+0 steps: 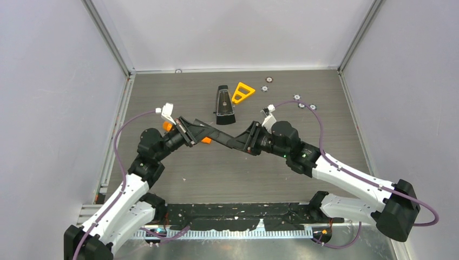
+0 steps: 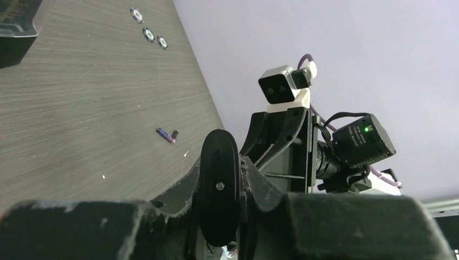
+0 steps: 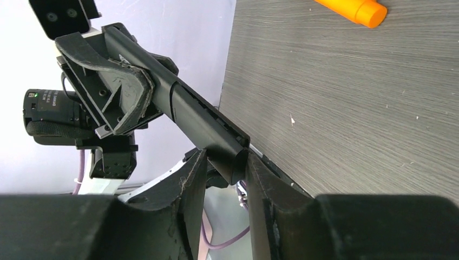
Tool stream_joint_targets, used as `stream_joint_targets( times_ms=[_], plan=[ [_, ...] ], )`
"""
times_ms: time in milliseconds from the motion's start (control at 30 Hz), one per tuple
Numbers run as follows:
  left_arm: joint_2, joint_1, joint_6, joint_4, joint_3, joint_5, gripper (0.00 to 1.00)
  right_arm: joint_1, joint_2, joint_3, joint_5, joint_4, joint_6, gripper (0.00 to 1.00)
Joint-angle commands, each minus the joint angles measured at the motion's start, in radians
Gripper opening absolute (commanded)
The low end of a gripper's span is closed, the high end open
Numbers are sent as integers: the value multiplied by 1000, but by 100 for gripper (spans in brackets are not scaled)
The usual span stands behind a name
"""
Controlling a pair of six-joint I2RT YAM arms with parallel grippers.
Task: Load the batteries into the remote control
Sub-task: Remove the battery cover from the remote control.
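Note:
The remote control (image 1: 219,135), a slim black bar, is held in the air between both grippers above the table's middle. My left gripper (image 1: 199,130) is shut on its left end; in the left wrist view the remote (image 2: 219,187) shows end-on between the fingers (image 2: 176,190). My right gripper (image 1: 242,140) is partly open around its right end; in the right wrist view the bar (image 3: 200,116) runs from the left gripper into my jaws (image 3: 227,170). Two purple-blue batteries (image 2: 168,135) lie on the table in the left wrist view; they do not show in the top view.
A tapered black case with clear front (image 1: 223,105) and a yellow triangular piece (image 1: 243,92) lie at the back centre. Small silver discs (image 1: 269,80) are scattered at the back right (image 2: 148,33). An orange object (image 1: 206,140) lies under the left gripper (image 3: 352,8).

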Motion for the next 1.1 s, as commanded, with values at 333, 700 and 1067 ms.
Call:
stream_joint_targets(
  times_ms=[333, 700, 1067],
  plan=[
    [9, 10, 148, -4, 29, -33, 0, -4, 8, 31, 2, 5, 4, 35],
    [30, 10, 175, -34, 11, -99, 0, -6, 40, -28, -7, 130, 53, 9],
    [79, 10, 325, -117, -7, -198, 0, -15, -25, -83, 71, 205, 47, 5]
  ],
)
